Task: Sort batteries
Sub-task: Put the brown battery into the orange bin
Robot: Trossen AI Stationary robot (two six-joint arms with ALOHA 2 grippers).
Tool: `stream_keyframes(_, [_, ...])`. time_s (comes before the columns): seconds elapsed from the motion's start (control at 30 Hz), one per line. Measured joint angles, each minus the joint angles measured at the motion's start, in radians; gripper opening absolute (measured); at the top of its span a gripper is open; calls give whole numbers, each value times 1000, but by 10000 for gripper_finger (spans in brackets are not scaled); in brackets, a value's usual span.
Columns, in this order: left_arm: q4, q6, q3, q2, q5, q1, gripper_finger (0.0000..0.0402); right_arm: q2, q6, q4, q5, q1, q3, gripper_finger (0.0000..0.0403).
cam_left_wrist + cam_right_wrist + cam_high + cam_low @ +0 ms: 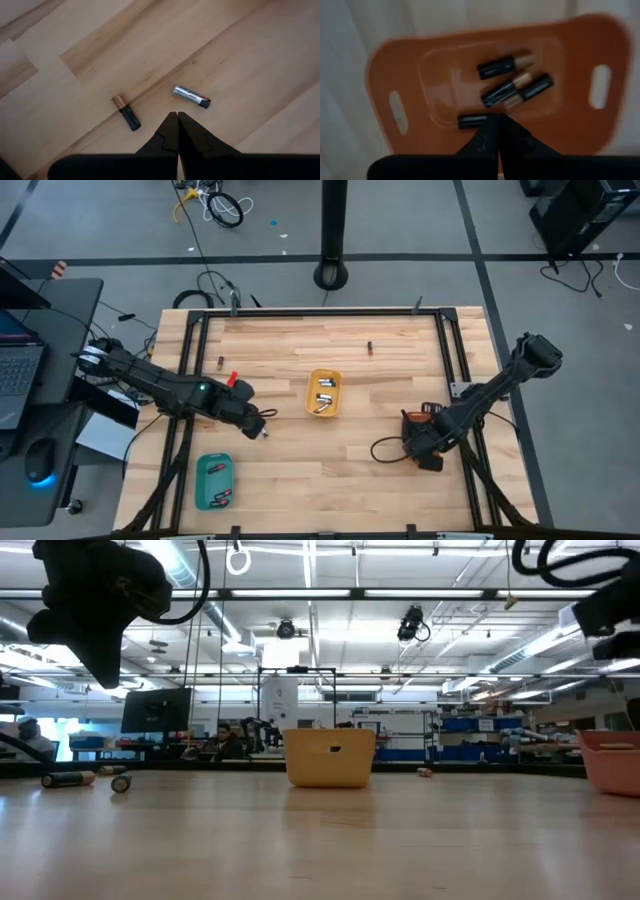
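Observation:
My left gripper (177, 120) is shut and empty above the bare wood left of centre (262, 423). Just beyond its tips two batteries lie on their sides: a black one with a copper end (126, 112) and a silvery one (191, 96). My right gripper (497, 122) is shut over the orange tray (580, 40) at the table's right (428, 416). Several dark batteries (512, 87) lie in that tray, one (472, 120) right beside the fingertips. I cannot tell whether they touch it.
A yellow tray (311, 380) with batteries stands mid-table. A teal tray (203, 465) with batteries stands near the front left. Loose batteries lie at the far left (221, 362) and far centre (369, 348). A black cable (385, 448) loops beside the right gripper.

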Motion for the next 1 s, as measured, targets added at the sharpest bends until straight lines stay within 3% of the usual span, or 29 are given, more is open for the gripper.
stream_keyframes(0.27, [5, -27, 0, 0, 0, 0, 5, 0, -142, -8, 85, -22, 51, 9])
stream_keyframes(0.53, [-22, -80, 0, 0, 28, -1, 5, 0, -329, 84, 157, -129, 51, 9])
stream_keyframes(1.0, [-128, -118, 0, 0, 39, 17, 6, 0, -546, 257, 180, -269, 51, 9])
